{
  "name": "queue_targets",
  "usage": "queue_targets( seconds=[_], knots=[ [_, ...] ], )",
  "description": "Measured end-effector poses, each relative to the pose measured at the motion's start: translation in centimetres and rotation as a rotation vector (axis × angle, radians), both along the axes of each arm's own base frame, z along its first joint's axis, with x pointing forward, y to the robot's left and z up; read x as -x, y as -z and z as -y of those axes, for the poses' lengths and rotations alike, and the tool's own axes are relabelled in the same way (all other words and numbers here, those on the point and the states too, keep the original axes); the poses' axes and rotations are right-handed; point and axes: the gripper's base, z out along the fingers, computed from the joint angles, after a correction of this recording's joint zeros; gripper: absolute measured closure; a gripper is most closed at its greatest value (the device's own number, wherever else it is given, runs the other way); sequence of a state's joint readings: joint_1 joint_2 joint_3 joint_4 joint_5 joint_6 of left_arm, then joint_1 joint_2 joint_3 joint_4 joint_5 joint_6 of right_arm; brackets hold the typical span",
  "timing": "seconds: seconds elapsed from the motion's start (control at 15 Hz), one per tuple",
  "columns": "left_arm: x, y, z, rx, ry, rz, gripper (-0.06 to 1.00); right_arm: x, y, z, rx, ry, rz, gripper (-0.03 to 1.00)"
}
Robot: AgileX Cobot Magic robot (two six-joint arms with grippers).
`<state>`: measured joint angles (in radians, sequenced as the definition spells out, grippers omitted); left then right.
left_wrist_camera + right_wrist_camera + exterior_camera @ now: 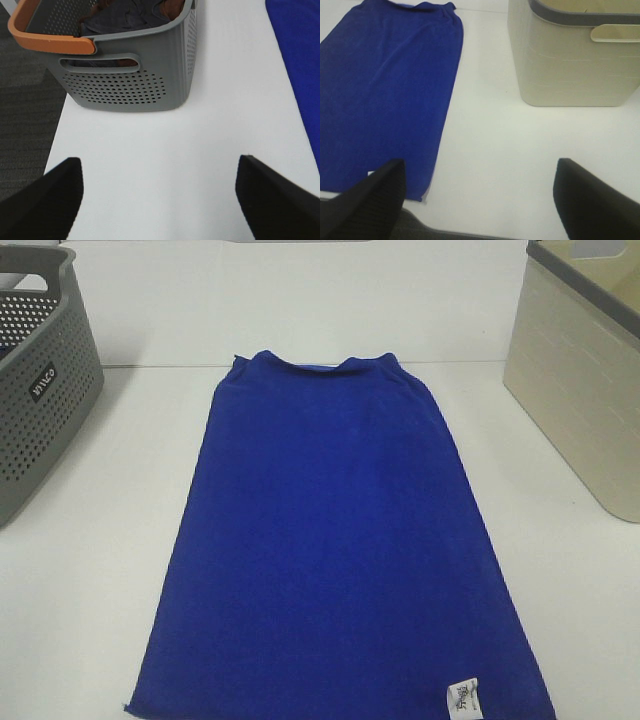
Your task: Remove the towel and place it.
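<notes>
- Nearest the high camera is the small white label (462, 702) on the near right corner of the royal-blue rectangular towel (340, 540), which lies flat on the white table (90, 580), between the two baskets.
- Your left gripper (159, 200) and right gripper (480, 197) both stand wide open and empty, over bare table on either side of the cloth.
- Pinch the near corners, one per gripper; go low enough to catch fabric, not skate over it.
- Lift evenly so the long cloth does not drag.
- Keep clear of the grey perforated plastic basket (40, 390) on the left, already holding clothes, and the beige plastic basket (585, 390) on the right.
</notes>
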<state>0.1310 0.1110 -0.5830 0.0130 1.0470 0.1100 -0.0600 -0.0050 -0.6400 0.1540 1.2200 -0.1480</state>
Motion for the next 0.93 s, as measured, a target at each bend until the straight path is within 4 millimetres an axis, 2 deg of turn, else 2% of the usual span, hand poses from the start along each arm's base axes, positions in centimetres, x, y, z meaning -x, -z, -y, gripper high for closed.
queue_targets(
  seconds=[0.07,0.13,0.27,0.53,0.93],
  knots=[
    [1.5,0.5,0.3,-0.010,0.010,0.035,0.16,-0.4,0.7,0.0,0.021,-0.024,-0.026,0.18],
    [2.2,1.0,0.4,-0.023,0.024,0.011,0.16,-0.9,1.7,-0.1,0.019,-0.036,-0.063,0.18],
    [2.2,1.7,0.9,-0.028,0.097,-0.042,0.16,-1.5,3.3,-0.3,-0.004,-0.055,-0.129,0.18],
    [1.4,2.0,1.3,-0.012,0.141,0.011,0.16,-2.5,3.9,-0.3,-0.013,-0.053,-0.082,0.19],
    [1.3,2.1,1.3,-0.010,0.142,0.014,0.16,-2.6,3.9,-0.3,-0.014,-0.051,-0.070,0.19]
  ],
)
